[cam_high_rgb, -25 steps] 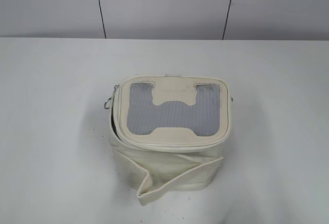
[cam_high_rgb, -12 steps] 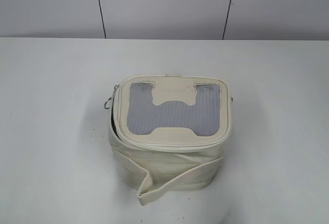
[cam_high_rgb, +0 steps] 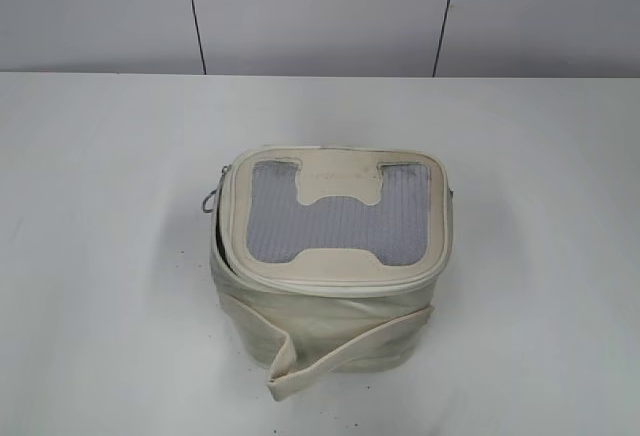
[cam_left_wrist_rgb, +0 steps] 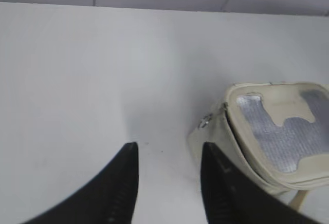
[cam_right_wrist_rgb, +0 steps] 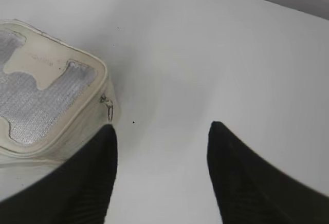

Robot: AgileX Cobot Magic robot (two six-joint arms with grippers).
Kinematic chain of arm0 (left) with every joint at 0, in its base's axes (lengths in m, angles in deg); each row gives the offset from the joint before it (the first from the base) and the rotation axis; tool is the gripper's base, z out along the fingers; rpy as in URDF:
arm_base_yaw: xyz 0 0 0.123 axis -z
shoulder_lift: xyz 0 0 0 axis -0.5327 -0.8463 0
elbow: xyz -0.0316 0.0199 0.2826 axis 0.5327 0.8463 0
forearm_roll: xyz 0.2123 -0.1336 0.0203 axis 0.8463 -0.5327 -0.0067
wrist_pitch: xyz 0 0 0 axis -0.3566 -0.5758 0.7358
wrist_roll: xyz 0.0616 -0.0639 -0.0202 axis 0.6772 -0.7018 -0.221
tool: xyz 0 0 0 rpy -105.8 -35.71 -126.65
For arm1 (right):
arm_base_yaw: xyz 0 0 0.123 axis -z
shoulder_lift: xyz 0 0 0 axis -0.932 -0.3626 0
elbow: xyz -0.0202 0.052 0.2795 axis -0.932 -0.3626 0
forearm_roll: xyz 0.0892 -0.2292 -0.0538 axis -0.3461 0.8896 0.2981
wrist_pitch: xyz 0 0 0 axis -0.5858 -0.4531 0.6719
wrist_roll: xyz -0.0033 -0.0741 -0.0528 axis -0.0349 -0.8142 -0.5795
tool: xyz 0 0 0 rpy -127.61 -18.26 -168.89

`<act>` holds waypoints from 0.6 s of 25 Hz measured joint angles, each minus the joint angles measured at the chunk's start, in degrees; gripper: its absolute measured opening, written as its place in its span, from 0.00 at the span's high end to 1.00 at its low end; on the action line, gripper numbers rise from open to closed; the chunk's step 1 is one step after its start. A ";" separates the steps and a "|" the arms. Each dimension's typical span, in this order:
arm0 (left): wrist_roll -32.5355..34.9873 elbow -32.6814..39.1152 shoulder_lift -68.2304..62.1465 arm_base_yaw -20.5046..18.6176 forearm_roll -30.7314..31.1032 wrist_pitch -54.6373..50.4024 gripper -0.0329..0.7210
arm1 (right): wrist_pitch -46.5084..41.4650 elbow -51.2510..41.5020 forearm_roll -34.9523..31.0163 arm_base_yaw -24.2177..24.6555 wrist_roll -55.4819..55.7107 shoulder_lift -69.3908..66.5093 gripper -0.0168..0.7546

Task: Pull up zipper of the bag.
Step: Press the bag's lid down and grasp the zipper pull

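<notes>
A: Item one, far left: left gripper (cam_left_wrist_rgb: 167, 154), jaws parted, nothing between them, hovering over the bare white table (cam_high_rgb: 100, 256), beside the bag and clear of it.

B: We log next the ring pull (cam_high_rgb: 209, 200) at the lid's left corner, then the bag (cam_high_rgb: 330, 266) itself, mid-table, upright, mesh lid on top, zipper (cam_high_rgb: 330, 287) rimming the lid, a dark gap showing along the left side.

A: Strap flap (cam_high_rgb: 340, 351) loose across the front.

B: Last, right gripper (cam_right_wrist_rgb: 162, 131): spread wide, empty, its fingers well away from the bag.
</notes>
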 joint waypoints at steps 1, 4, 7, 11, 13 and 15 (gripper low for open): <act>3.31 -0.78 -3.11 0.00 -2.58 -0.51 0.54 | -0.57 2.17 -0.77 -0.36 -2.00 -2.98 0.41; 12.97 -3.60 -12.81 0.01 -10.09 -3.11 0.52 | -2.91 10.63 -2.65 -1.33 -8.83 -11.00 0.41; 20.08 -5.75 -20.04 0.01 -15.20 -6.33 0.51 | -6.73 18.38 -4.60 -1.98 -16.83 -19.30 0.41; 28.53 -7.54 -28.98 0.01 -20.40 -8.51 0.51 | -14.00 29.25 -8.41 -2.14 -24.91 -30.22 0.41; 30.48 -8.86 -33.39 0.01 -21.20 -10.04 0.50 | -18.54 34.73 -10.86 -2.24 -26.92 -35.38 0.41; 31.37 -10.37 -37.03 0.06 -21.27 -11.62 0.50 | -22.25 40.40 -12.89 -2.97 -28.05 -40.79 0.41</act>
